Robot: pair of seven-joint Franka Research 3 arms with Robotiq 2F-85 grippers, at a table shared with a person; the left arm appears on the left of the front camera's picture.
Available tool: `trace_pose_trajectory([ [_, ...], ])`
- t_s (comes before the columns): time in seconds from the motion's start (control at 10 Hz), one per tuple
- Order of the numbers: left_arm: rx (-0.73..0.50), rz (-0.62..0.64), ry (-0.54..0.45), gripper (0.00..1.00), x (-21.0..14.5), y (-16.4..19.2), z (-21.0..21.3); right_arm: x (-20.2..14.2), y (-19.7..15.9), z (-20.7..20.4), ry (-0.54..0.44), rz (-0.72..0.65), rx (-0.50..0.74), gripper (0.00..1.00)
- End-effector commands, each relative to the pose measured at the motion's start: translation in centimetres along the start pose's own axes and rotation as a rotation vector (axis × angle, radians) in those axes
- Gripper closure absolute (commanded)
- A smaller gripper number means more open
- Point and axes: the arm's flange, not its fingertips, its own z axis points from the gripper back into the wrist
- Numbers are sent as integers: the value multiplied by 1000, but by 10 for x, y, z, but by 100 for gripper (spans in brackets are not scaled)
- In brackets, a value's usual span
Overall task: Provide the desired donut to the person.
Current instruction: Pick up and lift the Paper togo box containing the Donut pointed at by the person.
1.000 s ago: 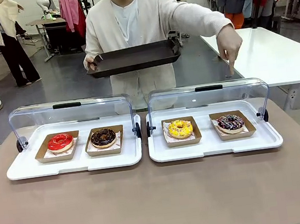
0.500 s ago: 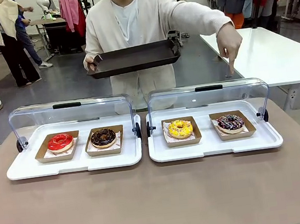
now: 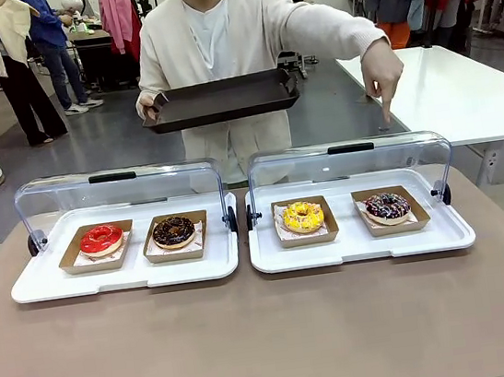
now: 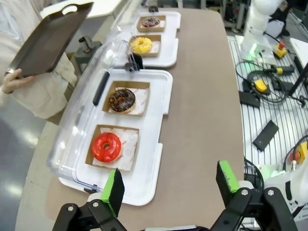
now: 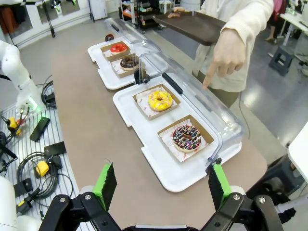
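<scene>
Hand (image 3: 385, 67) above sprinkled donut (image 3: 386, 206)

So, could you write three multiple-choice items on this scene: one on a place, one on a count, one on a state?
1. The person's hand points down at a donut lying where in the row? A left end; B middle; C right end.
2. How many donuts lie in the white trays? A three; B four; C five.
3. The clear lids are: A open; B shut; C removed.
Answers: 1 C, the finger lines up with the sprinkled donut; 2 B, two per tray; 3 A, both rolled back.
</scene>
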Motion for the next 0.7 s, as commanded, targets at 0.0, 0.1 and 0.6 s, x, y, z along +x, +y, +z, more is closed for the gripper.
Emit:
trace_pose_trajectory([
  [0.0, 50, 9, -142, 0, -4, 11, 3, -1, 0, -1, 0, -1, -3, 0],
  [0.1, 70, 25, -189, 0, -7, 14, 2, -1, 0, -1, 0, -1, -3, 0],
  [0.6, 1, 50, -282, 0, -16, 19, -1, -1, 0, -1, 0, -1, -3, 0],
])
